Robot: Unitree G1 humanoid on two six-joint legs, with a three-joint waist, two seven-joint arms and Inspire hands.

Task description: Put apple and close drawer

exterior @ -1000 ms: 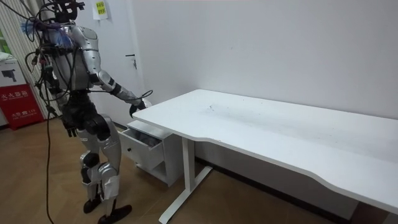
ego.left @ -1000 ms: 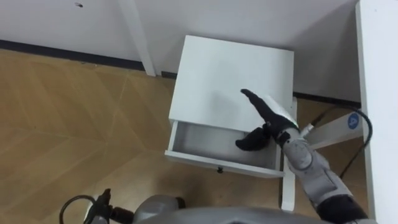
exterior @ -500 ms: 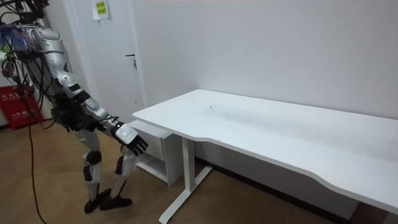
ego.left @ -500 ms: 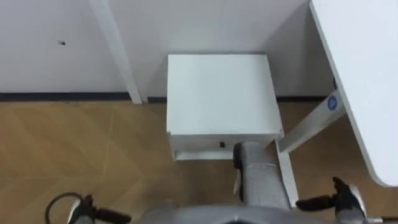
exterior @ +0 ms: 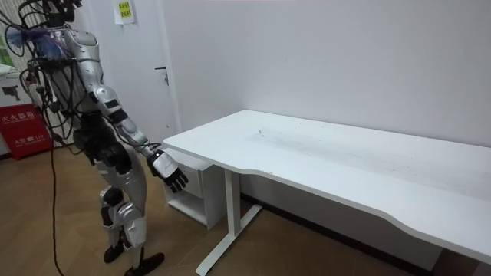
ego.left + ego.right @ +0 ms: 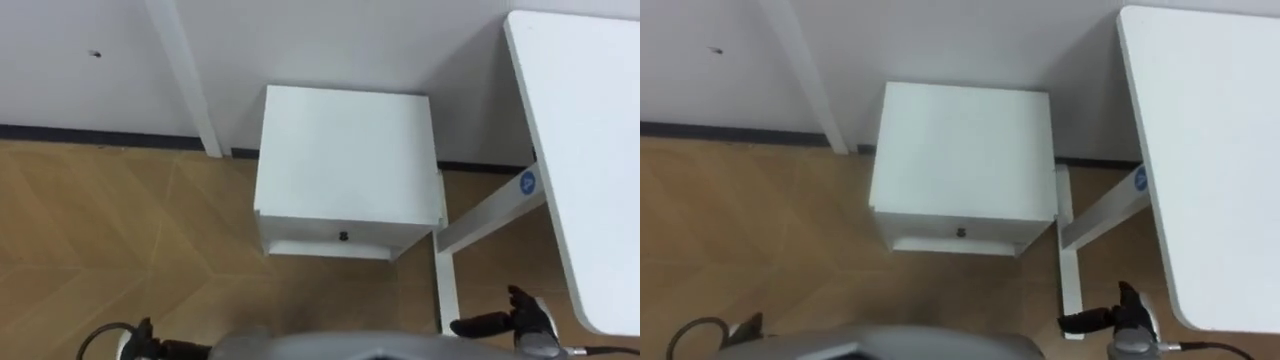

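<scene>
The white bedside cabinet stands against the wall, straight in front of me. Its drawer front sits shut under the top, with the small dark knob facing me, so whatever lies inside is hidden. My right hand hangs low to the right of the cabinet, beside the desk leg, with dark fingers relaxed and holding nothing. The room view has that hand open at hip height, just short of the cabinet.
A large white desk runs along my right, and its white leg and foot stand close beside the cabinet. A white door frame post rises at the back left. Wooden floor spreads to the left.
A second ago the drawer stood open with my right hand above it; now it is shut. The hand has dropped back to my right side, and I have straightened from a bend.
</scene>
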